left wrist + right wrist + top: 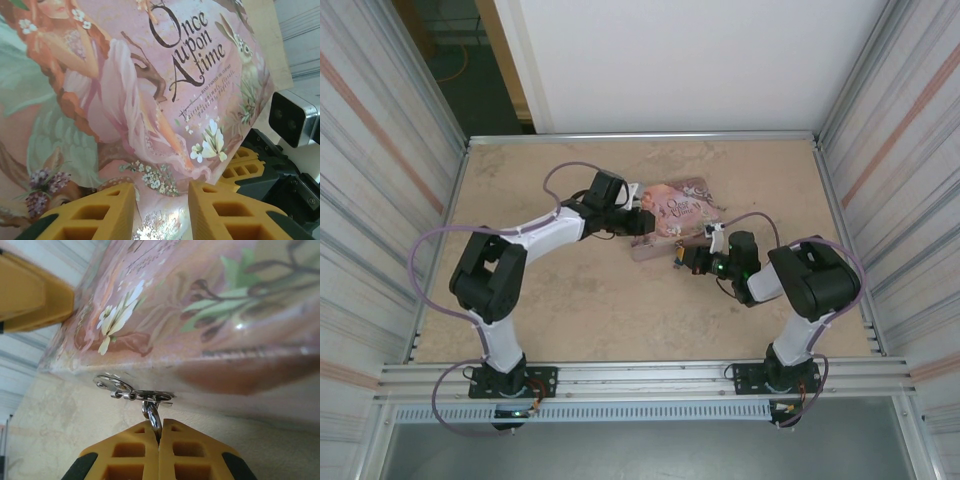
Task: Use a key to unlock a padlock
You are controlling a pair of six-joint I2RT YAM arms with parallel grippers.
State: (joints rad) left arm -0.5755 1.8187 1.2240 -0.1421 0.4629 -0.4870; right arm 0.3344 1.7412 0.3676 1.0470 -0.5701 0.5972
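Observation:
The padlock's silvery shackle (151, 412) hangs through a metal hasp (132, 392) on the side wall of the pink illustrated tin (200, 305). My right gripper (159, 432) is shut on that shackle, and the blue body is outside its fingers. From above, the right gripper (686, 258) sits at the tin's near edge. The left gripper (642, 222) meets the tin (685, 207) at its left corner. In the left wrist view its fingers (225, 210) flank that corner of the tin (150, 100) and hold it (161, 210).
The tin lies mid-table on a tan board (570, 300), between ribbed metal side walls (380, 200). The right arm's fingers (245, 162) and wrist camera (292, 117) sit close past the tin's edge. The left gripper's finger (35, 295) shows beyond the tin.

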